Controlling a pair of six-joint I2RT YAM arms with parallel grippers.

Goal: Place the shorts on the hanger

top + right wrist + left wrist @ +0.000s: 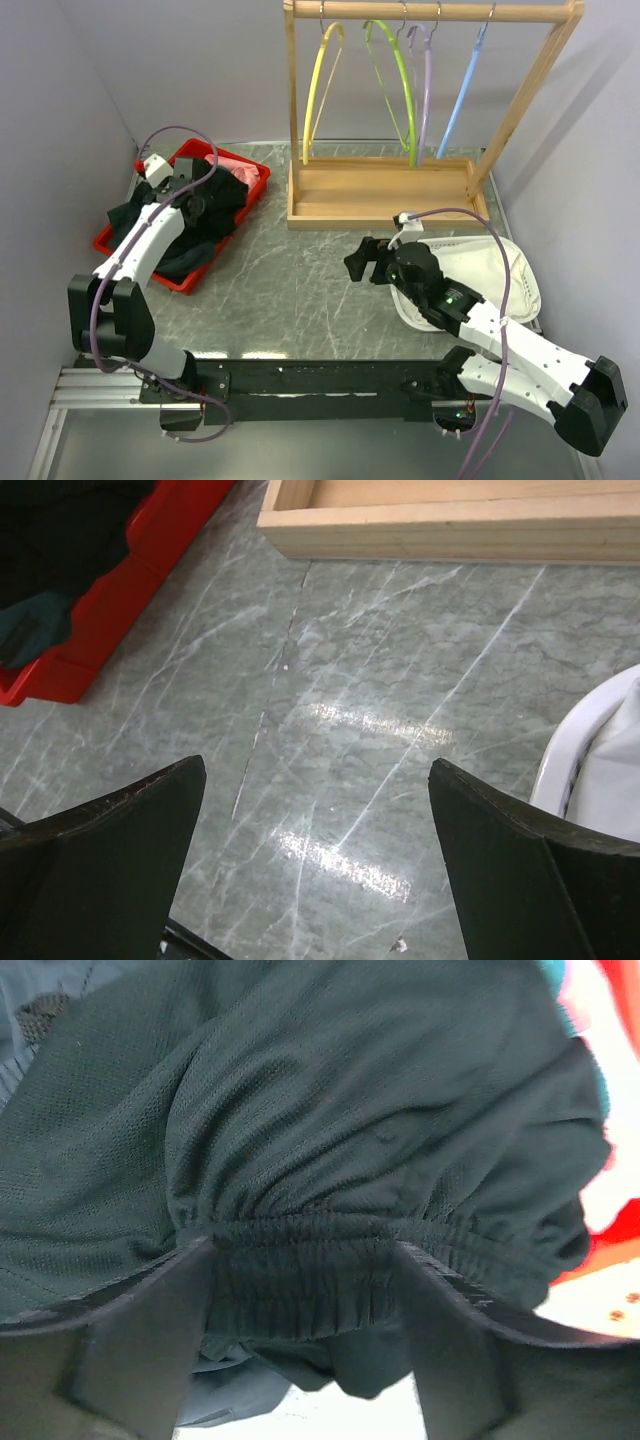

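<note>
The black shorts (222,200) lie heaped in the red bin (255,172) at the back left. In the left wrist view the shorts (350,1110) fill the frame and their gathered elastic waistband lies between my fingers. My left gripper (197,197) is down in the bin with its jaws apart on either side of the waistband (305,1255). The light-blue hanger (462,95) hangs at the right end of the wooden rack's rail. My right gripper (356,262) is open and empty above the marble table, as its wrist view (315,780) shows.
The wooden rack (380,205) stands at the back, with yellow (322,85), green (400,80) and lilac (427,85) hangers. A pink cloth (236,173) lies in the bin. A white basket (495,275) sits under the right arm. The bin's corner (110,620) shows in the right wrist view.
</note>
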